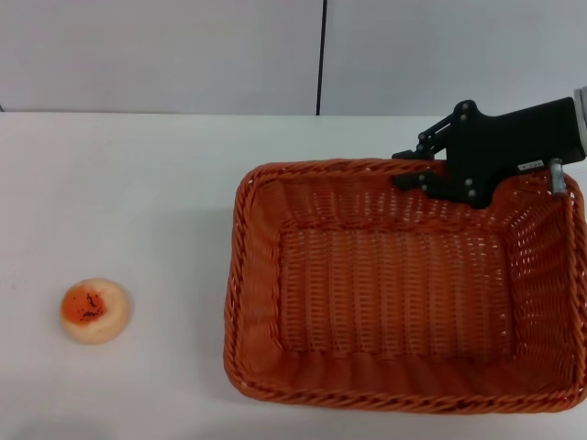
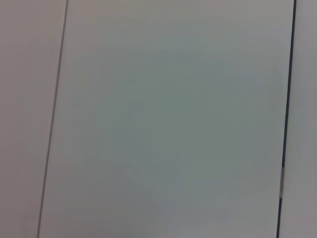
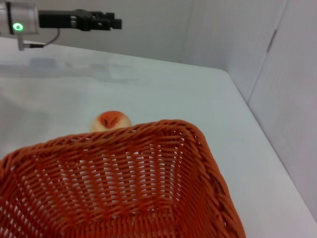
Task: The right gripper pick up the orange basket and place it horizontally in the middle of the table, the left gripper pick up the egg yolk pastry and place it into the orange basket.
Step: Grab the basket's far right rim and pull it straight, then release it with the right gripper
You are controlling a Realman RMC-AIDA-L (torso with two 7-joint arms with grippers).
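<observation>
The orange basket (image 1: 249, 275) lies lengthwise on the white table (image 1: 138, 183), right of centre, its right end cut off by the edge of the head view. My right gripper (image 1: 404, 170) comes in from the far right with one jaw outside and one inside the far rim, shut on it. The right wrist view looks down into the basket (image 3: 124, 173). The egg yolk pastry (image 1: 94, 310) sits alone at the front left, and it peeks over the basket's rim (image 3: 112, 120). My left gripper (image 3: 115, 22) hangs high above the table, away from the pastry.
A pale wall with a dark vertical seam (image 1: 321, 55) runs behind the table. The left wrist view holds only plain wall panels (image 2: 168, 119). Bare tabletop lies between the pastry and the basket.
</observation>
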